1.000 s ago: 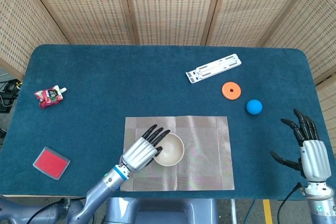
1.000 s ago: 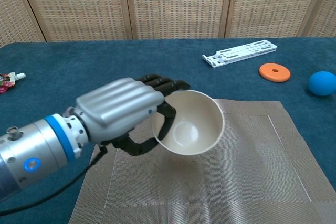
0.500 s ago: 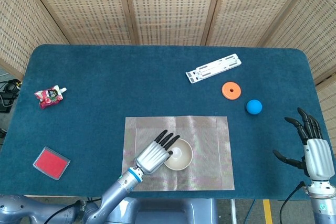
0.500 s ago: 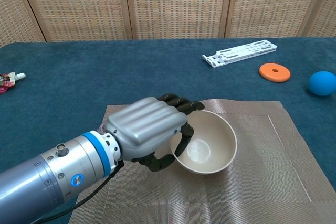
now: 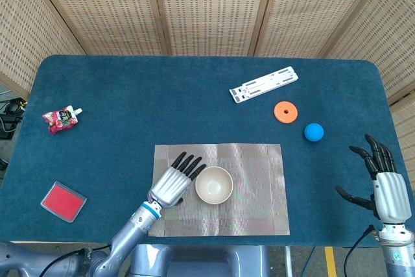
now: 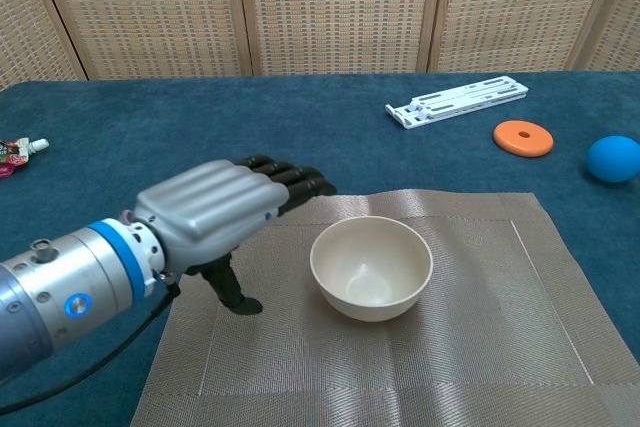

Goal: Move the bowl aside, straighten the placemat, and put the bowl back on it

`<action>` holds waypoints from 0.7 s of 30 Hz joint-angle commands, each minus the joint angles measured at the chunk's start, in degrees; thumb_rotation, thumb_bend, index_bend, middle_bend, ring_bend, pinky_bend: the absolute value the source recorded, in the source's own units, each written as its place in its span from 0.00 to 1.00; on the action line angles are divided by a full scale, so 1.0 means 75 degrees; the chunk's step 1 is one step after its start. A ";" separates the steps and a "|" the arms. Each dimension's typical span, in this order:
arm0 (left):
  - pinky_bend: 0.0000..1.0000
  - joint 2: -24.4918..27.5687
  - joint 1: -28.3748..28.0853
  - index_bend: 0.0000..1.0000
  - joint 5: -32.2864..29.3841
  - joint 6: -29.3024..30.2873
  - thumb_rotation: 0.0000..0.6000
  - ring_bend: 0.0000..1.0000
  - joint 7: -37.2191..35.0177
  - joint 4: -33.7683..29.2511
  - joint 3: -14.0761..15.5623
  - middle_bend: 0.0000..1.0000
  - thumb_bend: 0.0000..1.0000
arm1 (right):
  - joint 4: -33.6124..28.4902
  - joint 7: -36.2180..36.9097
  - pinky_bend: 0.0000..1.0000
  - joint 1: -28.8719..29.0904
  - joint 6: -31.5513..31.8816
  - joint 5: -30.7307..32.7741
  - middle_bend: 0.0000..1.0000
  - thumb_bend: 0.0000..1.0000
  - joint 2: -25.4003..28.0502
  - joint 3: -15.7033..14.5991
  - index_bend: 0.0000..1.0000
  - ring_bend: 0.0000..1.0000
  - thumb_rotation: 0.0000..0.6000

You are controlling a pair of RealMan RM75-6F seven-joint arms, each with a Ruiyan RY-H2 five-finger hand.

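Cream-coloured bowl [image 5: 214,185] stands upright on the woven placemat [image 5: 259,186], a little left of its middle. The left hand [image 5: 172,183] hovers just beside the bowl, apart from it, its fingers stretched out and holding nothing. The right hand [image 5: 382,186] is spread wide and empty at the table's [image 5: 162,102] right edge.

Head view overhead — chest view low, nearer.

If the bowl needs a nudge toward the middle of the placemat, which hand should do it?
Probably the left hand: it is open right beside the bowl, over the placemat. The right hand is open too, but far off near the table's edge, beyond the mat.
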 commanded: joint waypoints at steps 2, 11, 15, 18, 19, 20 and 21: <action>0.00 0.0742 0.0463 0.04 0.0406 0.0597 1.00 0.00 -0.0716 -0.0395 0.0305 0.00 0.08 | -0.0003 -0.0096 0.00 0.0008 -0.0046 0.0006 0.00 0.24 -0.0012 -0.0021 0.22 0.00 1.00; 0.00 0.2092 0.1333 0.04 0.1088 0.1827 1.00 0.00 -0.1771 -0.0757 0.0726 0.00 0.08 | -0.0075 -0.0635 0.00 0.0071 -0.0462 0.0219 0.00 0.21 0.0044 -0.0140 0.22 0.00 1.00; 0.00 0.2719 0.1925 0.04 0.1769 0.2821 1.00 0.00 -0.2640 -0.0613 0.0985 0.00 0.08 | -0.0111 -0.1018 0.00 0.0131 -0.0690 0.0376 0.00 0.20 0.0032 -0.0169 0.22 0.00 1.00; 0.00 0.3049 0.2285 0.04 0.2124 0.3429 1.00 0.00 -0.3231 -0.0315 0.1099 0.00 0.08 | -0.0118 -0.1257 0.00 0.0155 -0.0756 0.0414 0.00 0.18 -0.0013 -0.0184 0.22 0.00 1.00; 0.00 0.3135 0.2382 0.04 0.2215 0.3589 1.00 0.00 -0.3384 -0.0208 0.1127 0.00 0.08 | -0.0117 -0.1336 0.00 0.0160 -0.0768 0.0418 0.00 0.18 -0.0028 -0.0191 0.21 0.00 1.00; 0.00 0.3242 0.2506 0.03 0.2334 0.3780 1.00 0.00 -0.3576 -0.0065 0.1168 0.00 0.08 | -0.0113 -0.1452 0.00 0.0166 -0.0784 0.0427 0.00 0.18 -0.0050 -0.0199 0.20 0.00 1.00; 0.00 0.3345 0.2641 0.03 0.2455 0.3965 1.00 0.00 -0.3789 0.0075 0.1213 0.00 0.08 | -0.0111 -0.1580 0.00 0.0172 -0.0804 0.0441 0.00 0.17 -0.0077 -0.0209 0.19 0.00 1.00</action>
